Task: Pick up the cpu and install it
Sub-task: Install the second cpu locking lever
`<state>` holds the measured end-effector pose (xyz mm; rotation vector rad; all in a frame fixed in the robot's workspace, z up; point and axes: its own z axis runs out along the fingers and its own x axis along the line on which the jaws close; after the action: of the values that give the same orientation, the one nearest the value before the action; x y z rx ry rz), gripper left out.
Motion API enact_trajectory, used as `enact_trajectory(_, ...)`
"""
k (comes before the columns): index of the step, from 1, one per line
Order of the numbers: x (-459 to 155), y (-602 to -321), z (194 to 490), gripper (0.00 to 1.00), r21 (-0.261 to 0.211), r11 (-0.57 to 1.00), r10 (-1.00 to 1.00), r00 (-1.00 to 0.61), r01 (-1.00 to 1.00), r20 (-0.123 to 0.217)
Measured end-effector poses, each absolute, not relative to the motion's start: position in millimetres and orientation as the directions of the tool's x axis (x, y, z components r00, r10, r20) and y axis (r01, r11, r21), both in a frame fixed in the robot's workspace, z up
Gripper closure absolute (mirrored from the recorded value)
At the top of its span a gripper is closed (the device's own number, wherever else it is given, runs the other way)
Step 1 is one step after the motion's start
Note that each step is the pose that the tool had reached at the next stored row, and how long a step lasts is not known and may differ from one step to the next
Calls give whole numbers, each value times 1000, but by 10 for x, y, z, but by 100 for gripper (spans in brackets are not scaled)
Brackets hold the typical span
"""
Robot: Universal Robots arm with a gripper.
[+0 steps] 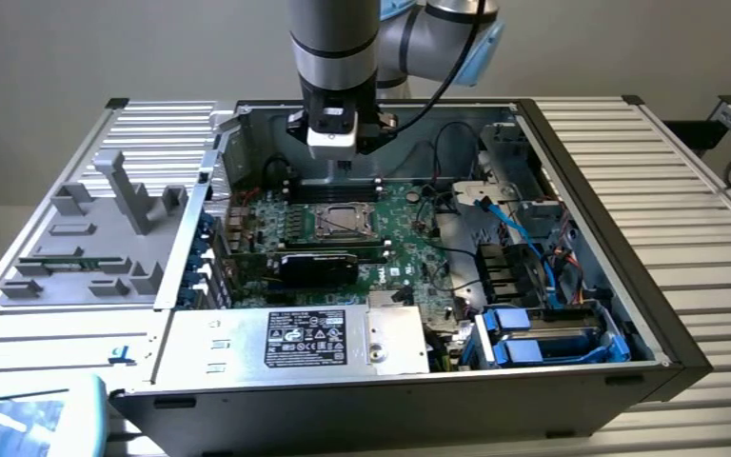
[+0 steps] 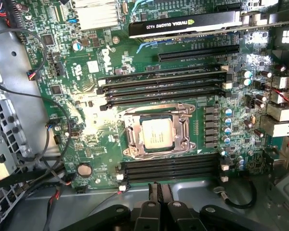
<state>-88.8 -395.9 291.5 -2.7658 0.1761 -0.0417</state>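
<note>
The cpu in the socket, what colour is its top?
Shiny silver-grey, seen best in the wrist view: cpu.

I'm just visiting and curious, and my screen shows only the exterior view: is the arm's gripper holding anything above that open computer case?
Observer: No. In the wrist view the black gripper has its fingers pressed together, nothing between them.
Visitor: Where's the chip, then?
Observer: The cpu, a flat square chip with a shiny silver top, lies inside the silver metal socket frame.
Visitor: And the long black card?
Observer: That black graphics card is labelled NVIDIA Quadro K420.
</note>
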Motion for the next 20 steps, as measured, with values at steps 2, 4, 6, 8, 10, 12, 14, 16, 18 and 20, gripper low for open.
enact_trajectory(2, -888, -3959, 2915, 88, -363, -925, -128, 992, -117, 6)
enact_trajectory(4, -888, -3959, 2915, 88, -363, -925, -128, 992, -117, 6)
enact_trajectory(6, -888, -3959, 2915, 88, -363, -925, -128, 992, -117, 6)
enact_trajectory(8, -888, -3960, 2916, 88, -362, -925, -128, 992, -117, 6)
enact_trajectory(10, -888, -3959, 2916, 88, -362, -925, -128, 992, -117, 6)
enact_trajectory(12, -887, -3957, 2915, 88, -358, -926, -128, 992, -117, 6)
enact_trajectory(14, -888, -3957, 2915, 88, -337, -934, -127, 992, -119, 1)
enact_trajectory(16, -887, -3956, 2915, 88, -303, -945, -124, 992, -122, -14)
enact_trajectory(18, -889, -3955, 2915, 88, -293, -948, -117, 992, -124, -40)
enact_trajectory(20, -892, -3956, 2914, 88, -289, -950, -108, 992, -122, -61)
